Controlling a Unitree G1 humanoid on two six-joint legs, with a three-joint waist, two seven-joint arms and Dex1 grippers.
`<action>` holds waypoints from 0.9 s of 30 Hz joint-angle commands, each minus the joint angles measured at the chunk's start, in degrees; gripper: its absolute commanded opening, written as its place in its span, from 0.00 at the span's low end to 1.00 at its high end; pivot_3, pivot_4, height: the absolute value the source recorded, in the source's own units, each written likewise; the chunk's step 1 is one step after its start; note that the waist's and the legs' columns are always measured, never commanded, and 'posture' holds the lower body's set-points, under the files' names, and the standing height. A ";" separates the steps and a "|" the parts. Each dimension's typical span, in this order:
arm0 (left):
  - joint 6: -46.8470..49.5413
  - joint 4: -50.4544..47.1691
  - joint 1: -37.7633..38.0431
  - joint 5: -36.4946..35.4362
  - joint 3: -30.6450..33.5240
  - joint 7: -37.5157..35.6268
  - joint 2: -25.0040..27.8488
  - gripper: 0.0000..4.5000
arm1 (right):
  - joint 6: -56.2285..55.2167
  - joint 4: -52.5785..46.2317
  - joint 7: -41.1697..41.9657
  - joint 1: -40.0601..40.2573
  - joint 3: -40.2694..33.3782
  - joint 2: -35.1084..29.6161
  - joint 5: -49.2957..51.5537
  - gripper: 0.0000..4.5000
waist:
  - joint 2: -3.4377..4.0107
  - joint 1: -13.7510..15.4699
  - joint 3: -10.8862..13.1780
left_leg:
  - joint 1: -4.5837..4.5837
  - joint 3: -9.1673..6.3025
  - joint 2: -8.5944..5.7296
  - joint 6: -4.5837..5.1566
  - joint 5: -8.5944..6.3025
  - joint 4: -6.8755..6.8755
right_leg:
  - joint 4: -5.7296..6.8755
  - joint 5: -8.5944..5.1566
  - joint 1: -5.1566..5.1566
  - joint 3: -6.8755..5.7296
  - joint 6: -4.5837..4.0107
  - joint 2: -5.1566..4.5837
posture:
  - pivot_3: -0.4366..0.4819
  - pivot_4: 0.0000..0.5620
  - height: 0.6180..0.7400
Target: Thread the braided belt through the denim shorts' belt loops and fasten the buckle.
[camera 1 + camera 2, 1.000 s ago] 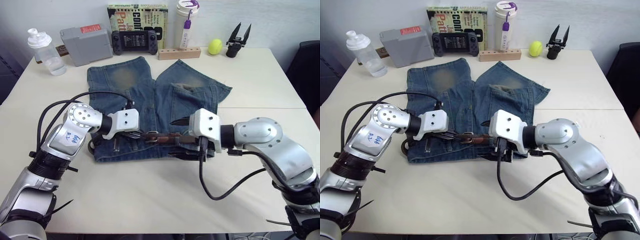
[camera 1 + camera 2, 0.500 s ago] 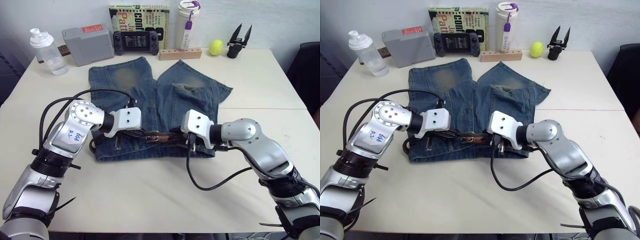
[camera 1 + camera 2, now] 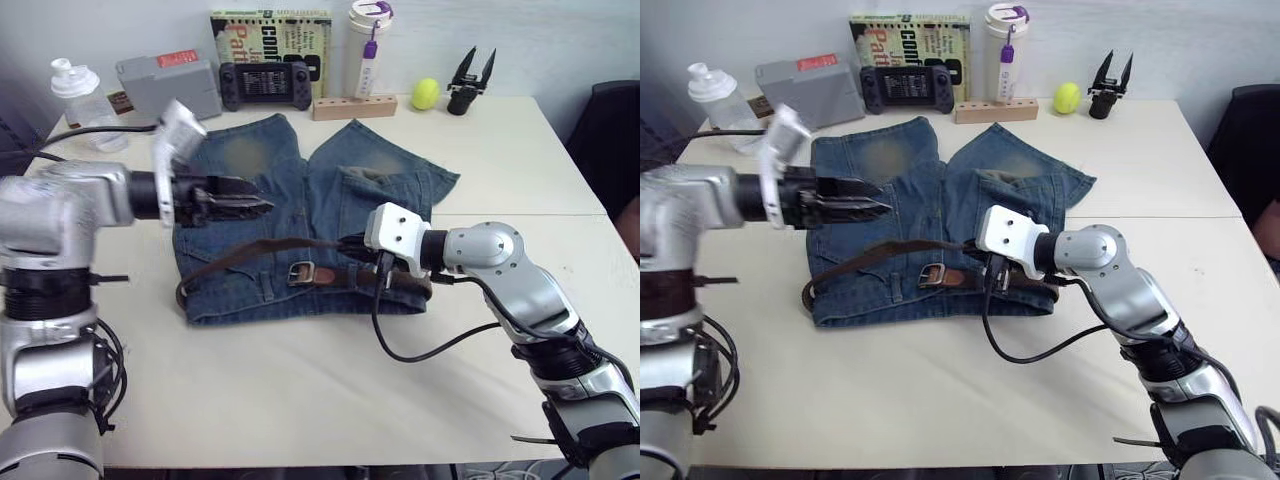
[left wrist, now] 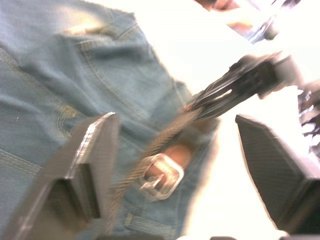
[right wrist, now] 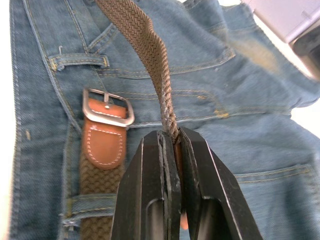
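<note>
Braided belt [image 5: 155, 65] pinched in right gripper [image 5: 172, 142] over denim shorts [image 3: 250, 160]; left gripper [image 3: 262, 202] raised, parted.

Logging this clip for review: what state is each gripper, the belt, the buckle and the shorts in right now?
left gripper: open, raised above the shorts, holding nothing.
right gripper: shut on the braided belt.
braided belt: free end lifted off the shorts.
buckle: unfastened, lying on the waistband.
denim shorts: flat on the table.

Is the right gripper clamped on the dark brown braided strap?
Yes: in the right wrist view the right gripper has its black fingers shut on the braided belt.
</note>
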 commanded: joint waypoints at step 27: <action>0.71 21.88 17.05 -76.39 -18.10 40.98 7.50 0.98 | -38.45 1.87 -5.92 -0.58 -0.33 3.12 -16.31 0.00 | -0.08 -1.25 -0.02 | 0.04 -0.35 -0.05 -0.06 0.00 0.13 | 0.29 -0.18 0.07 0.11 -0.30 -0.06 | 0.48 0.27 0.65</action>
